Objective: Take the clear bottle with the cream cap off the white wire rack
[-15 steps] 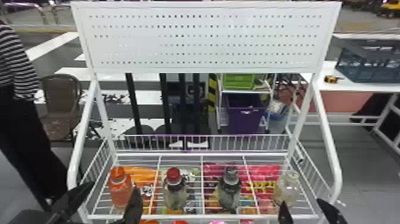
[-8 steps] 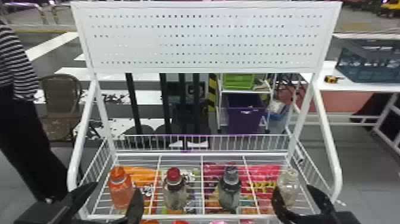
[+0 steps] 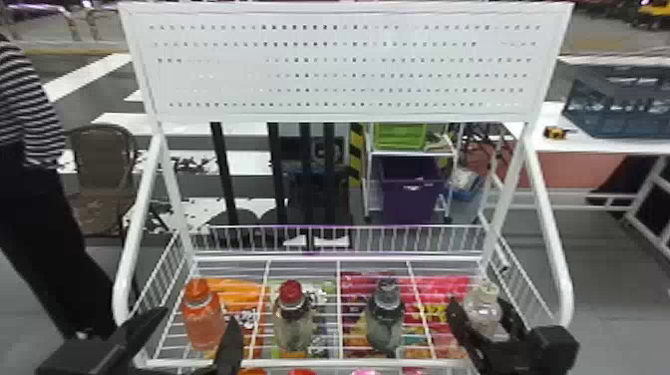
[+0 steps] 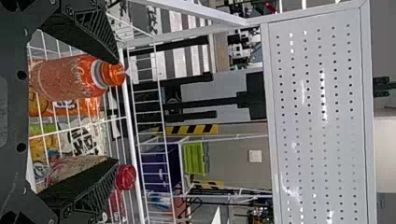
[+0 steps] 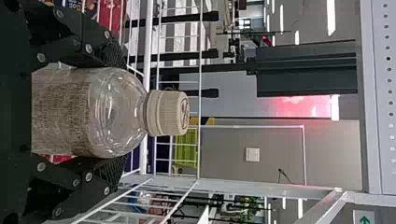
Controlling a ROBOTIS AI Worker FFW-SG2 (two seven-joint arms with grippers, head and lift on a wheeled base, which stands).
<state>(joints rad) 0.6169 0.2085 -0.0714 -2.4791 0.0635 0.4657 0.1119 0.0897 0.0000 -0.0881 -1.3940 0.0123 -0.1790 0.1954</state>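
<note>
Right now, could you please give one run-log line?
right hand: closed on clear bottle | bottle: upright, white rack's right end | left hand: open by orange bottle

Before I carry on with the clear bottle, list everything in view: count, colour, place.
Wire rack: one, white, front centre
Perforated panel: one, white, atop the rack
Orange bottle: one, orange, leftmost on the rack
Red-capped bottle: one, clear, second from left
Dark-capped bottle: one, greyish, third from left
Cream-capped bottle: one, clear, far right, between the right hand's fingers
Packets: several, orange, pink and mixed, seen through the shelf wires
Chair: one, brown, behind left
Basket: one, green, behind the rack
Bin: one, purple, below the basket
Crate: one, blue-grey, back right
Left hand: one, black, open near the orange bottle
Right hand: one, black, closed on the cream-capped bottle
</note>
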